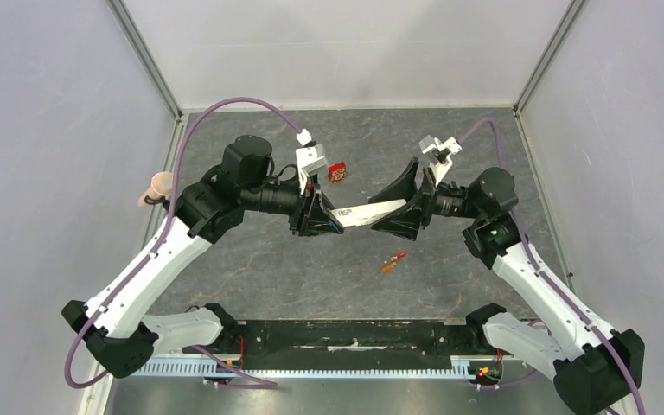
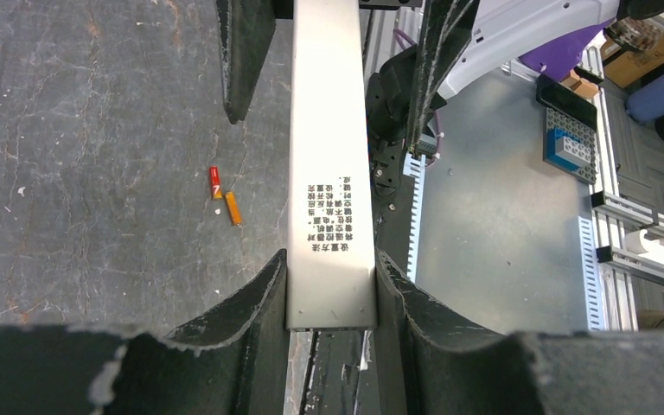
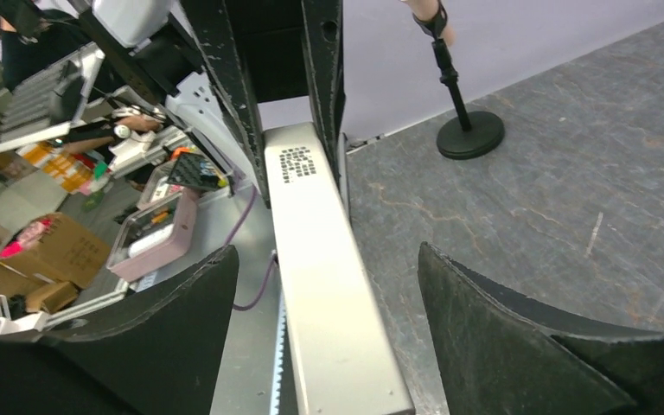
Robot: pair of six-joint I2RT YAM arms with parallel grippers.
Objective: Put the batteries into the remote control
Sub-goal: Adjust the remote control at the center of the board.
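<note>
The remote control is a slim white bar held in the air between the two arms, level over the mat. My left gripper is shut on its left end; in the left wrist view both jaws press the bar's sides, and printed text shows on its face. My right gripper is open around the other end, and the right wrist view shows a gap on each side of the bar. Two orange-red batteries lie loose on the mat below, side by side.
A small red box sits on the mat behind the grippers. A black stand with a round base stands at the mat's left edge. A metal rail runs along the near edge between the arm bases.
</note>
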